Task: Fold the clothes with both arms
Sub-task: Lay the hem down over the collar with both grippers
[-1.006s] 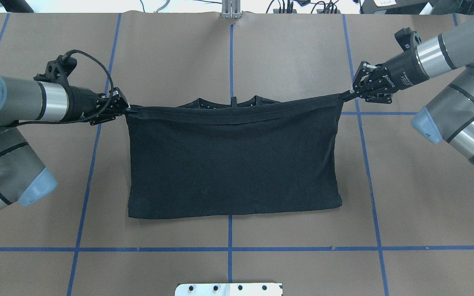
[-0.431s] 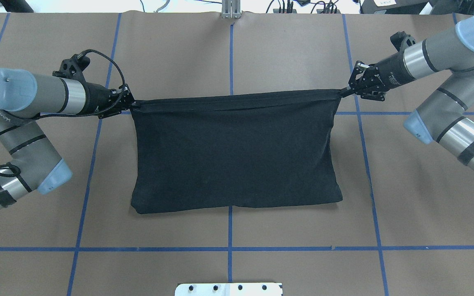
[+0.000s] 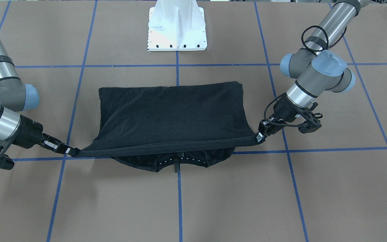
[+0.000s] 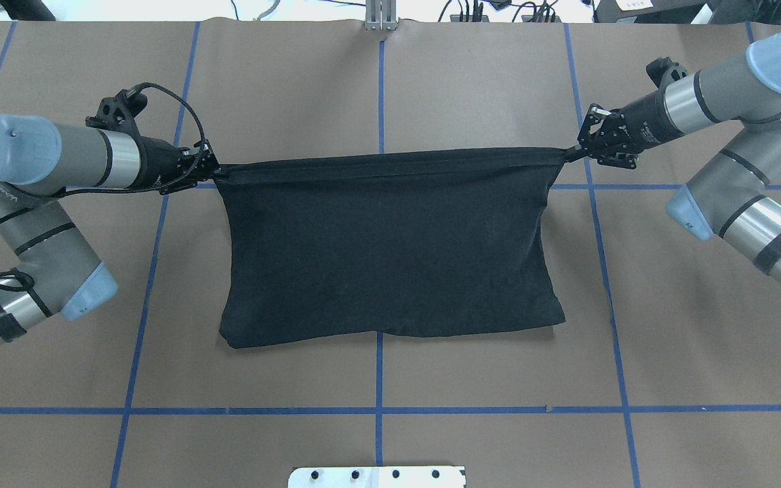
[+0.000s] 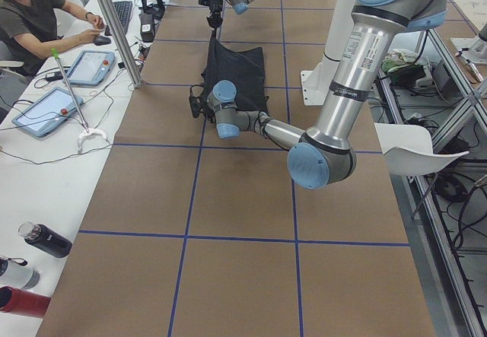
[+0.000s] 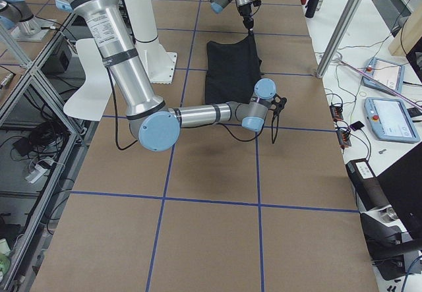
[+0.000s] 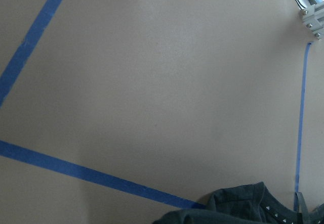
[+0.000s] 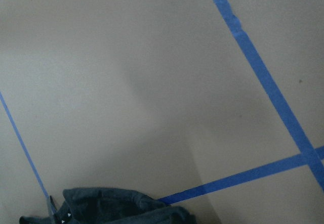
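T-shirt (image 4: 390, 251) matt soft cloth; table cover (image 4: 485, 88) matt brown paper.

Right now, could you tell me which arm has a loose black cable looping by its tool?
Both arms: a black cable arcs over to the left tool, and the right tool shows such a loop too.

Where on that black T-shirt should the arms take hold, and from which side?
Take the T-shirt by the two end corners of its raised far edge, each from its own outer side. That edge is stretched taut and clear of the table, where the left gripper and right gripper pinch it.
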Robot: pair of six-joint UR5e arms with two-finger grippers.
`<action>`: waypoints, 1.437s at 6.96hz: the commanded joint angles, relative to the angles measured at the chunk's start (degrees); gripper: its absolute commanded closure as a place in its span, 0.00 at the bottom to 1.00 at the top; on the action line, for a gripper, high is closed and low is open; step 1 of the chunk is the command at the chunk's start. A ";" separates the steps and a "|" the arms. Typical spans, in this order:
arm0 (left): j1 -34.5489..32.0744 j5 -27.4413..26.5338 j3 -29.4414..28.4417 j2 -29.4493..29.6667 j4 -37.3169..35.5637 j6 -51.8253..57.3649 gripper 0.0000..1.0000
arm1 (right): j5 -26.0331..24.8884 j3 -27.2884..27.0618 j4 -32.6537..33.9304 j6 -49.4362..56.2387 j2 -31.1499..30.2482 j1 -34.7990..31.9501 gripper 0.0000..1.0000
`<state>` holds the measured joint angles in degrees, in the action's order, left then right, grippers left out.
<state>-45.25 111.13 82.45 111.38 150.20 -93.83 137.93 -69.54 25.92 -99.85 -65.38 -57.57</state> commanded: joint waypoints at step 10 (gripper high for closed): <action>-0.19 0.14 3.93 0.24 -0.43 -0.48 0.00 | 0.58 -8.03 -0.26 -0.69 -1.13 1.67 0.00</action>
<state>-45.35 111.15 85.17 111.91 149.80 -94.28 138.39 -73.94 25.55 -100.20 -64.29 -55.96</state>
